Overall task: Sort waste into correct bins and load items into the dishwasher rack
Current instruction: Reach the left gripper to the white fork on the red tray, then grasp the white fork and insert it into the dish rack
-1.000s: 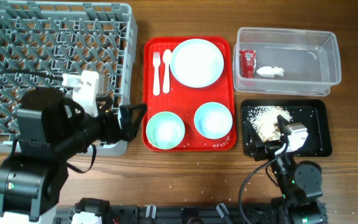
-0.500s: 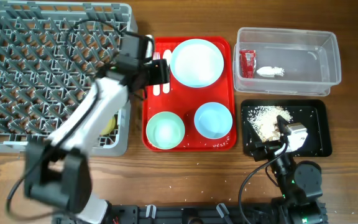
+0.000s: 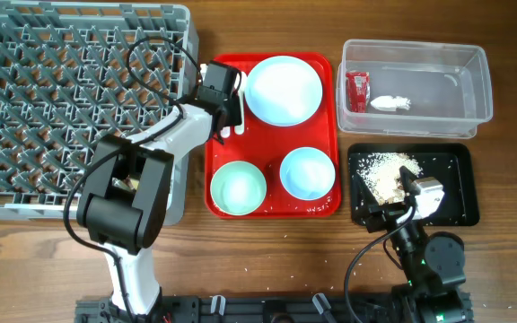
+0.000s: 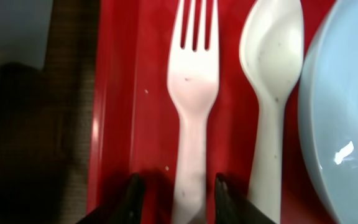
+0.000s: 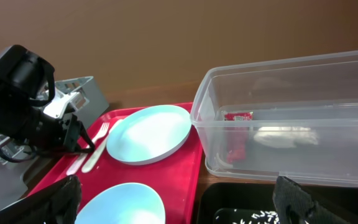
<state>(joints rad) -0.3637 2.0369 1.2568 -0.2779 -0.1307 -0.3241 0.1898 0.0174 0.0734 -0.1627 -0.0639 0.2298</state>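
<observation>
Now our left gripper (image 4: 178, 198) has its fingers (image 4: 134, 200) spread, one on each side of the white fork (image 4: 193, 93) on the red tray (image 4: 114, 93). Our right gripper (image 5: 176, 196) is spread wide, holding nothing.

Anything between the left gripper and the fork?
Nothing visible. The left gripper is open, and its fingers straddle the white fork handle on the red tray. The white spoon lies close beside the fork, apart from it, near one finger.
</observation>
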